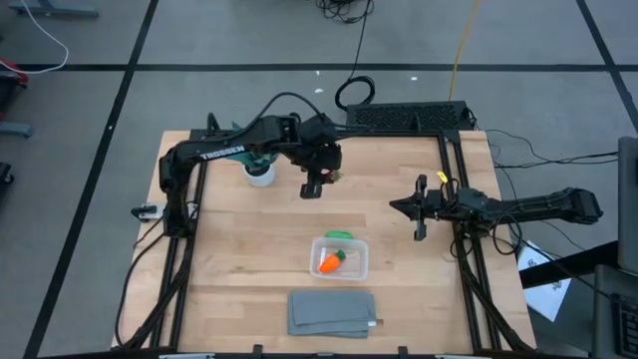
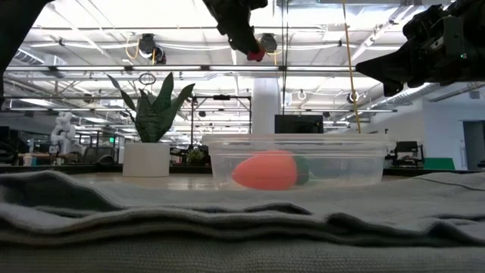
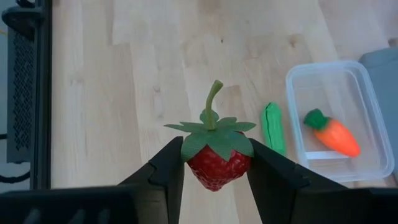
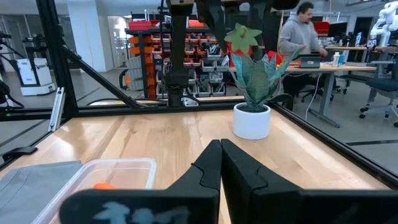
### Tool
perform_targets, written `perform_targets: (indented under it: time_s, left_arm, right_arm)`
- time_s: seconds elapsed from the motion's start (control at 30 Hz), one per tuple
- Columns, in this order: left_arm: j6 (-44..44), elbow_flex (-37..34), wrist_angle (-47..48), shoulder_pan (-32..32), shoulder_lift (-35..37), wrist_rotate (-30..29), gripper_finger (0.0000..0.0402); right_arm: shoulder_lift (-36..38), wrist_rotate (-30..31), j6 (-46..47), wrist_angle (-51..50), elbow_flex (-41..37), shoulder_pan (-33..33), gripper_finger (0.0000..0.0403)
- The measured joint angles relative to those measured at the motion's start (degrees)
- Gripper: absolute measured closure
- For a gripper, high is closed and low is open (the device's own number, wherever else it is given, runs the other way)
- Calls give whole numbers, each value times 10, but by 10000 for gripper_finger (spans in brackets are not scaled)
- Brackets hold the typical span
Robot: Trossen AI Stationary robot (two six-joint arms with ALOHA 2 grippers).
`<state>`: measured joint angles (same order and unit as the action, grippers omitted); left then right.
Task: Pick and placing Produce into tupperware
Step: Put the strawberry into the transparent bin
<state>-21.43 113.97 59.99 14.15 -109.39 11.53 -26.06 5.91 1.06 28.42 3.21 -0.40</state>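
My left gripper (image 3: 216,163) is shut on the red berry (image 3: 214,167), a toy strawberry with a green leafy cap. It hangs high above the table's far middle (image 1: 314,185); the low view has it at the top (image 2: 244,38). The clear tupperware (image 1: 341,258) sits toward the near edge with the orange carrot (image 3: 334,135) lying inside. The green pod (image 3: 272,127) lies flat on the wood against the tub's far wall. My right gripper (image 4: 221,158) is shut on nothing and hovers at the table's right side (image 1: 419,211). My left gripper pinches the berry's red body (image 3: 199,169) between its two fingers, just under the leafy cap. The fingers (image 2: 241,30) point down from above. The berry (image 2: 256,54) is lifted clear, high over the table, showing at the fingers' free ends.
A teal-leaved plant in a white pot (image 1: 260,172) stands at the far left, close under the left arm. A folded grey cloth (image 1: 332,312) lies at the near edge, just in front of the tub. Bare wood (image 1: 239,249) lies left of the tub. A person stands in the room beyond.
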Motion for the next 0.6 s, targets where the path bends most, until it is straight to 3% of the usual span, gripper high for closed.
perform_targets:
  time_s: [0.33, 0.6]
  left_arm:
    - [0, 0, 0, 4, 0, 12, 257]
    - [11, -6, -5, -12, 0, 59, 257]
  right_arm:
    - [0, 0, 4, 0, 0, 0, 403]
    - [0, 0, 3, 0, 0, 0, 403]
